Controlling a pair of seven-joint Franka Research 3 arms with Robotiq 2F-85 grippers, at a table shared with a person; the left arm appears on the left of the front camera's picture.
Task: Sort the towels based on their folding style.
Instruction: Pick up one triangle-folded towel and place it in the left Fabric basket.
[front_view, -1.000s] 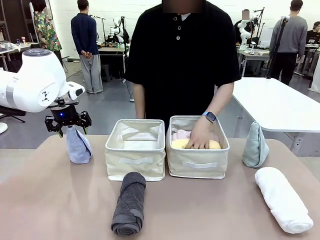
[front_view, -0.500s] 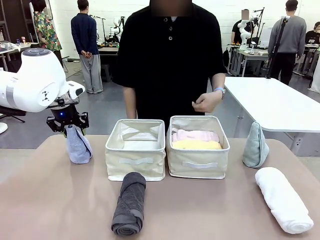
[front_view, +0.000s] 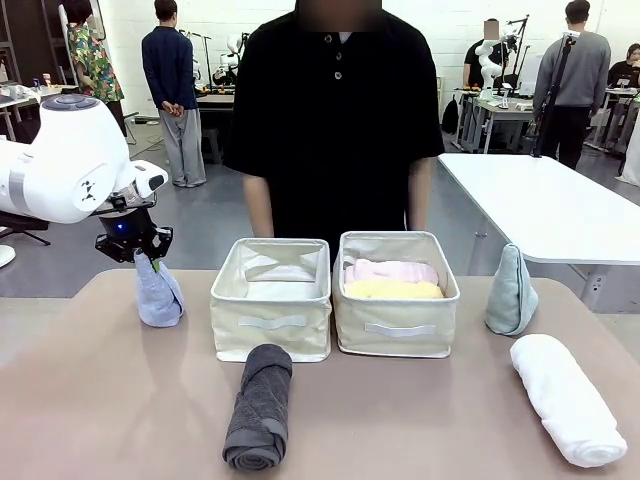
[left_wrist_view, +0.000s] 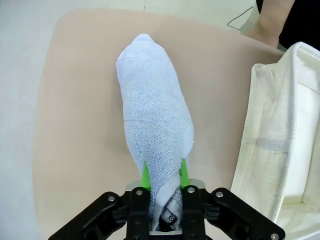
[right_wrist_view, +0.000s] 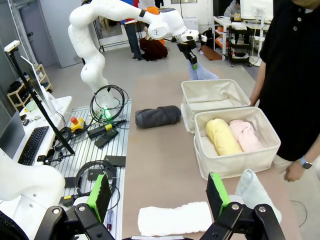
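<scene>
Blue cone towel (front_view: 158, 292) stands on table (front_view: 100, 400) (near cream bin (front_view: 271, 300)); left gripper (front_view: 143, 258) pinches its tip tight. Right gripper (right_wrist_view: 157, 197) wide open, holds nothing.

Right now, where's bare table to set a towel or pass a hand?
Free: the tan table front-left, between the lavender-blue cone-folded terry towel and the dark grey rolled towel; front centre, between that roll and the white rolled towel. Crowded: the two cream fabric bins side by side, grey roll close in front of the left one.
</scene>
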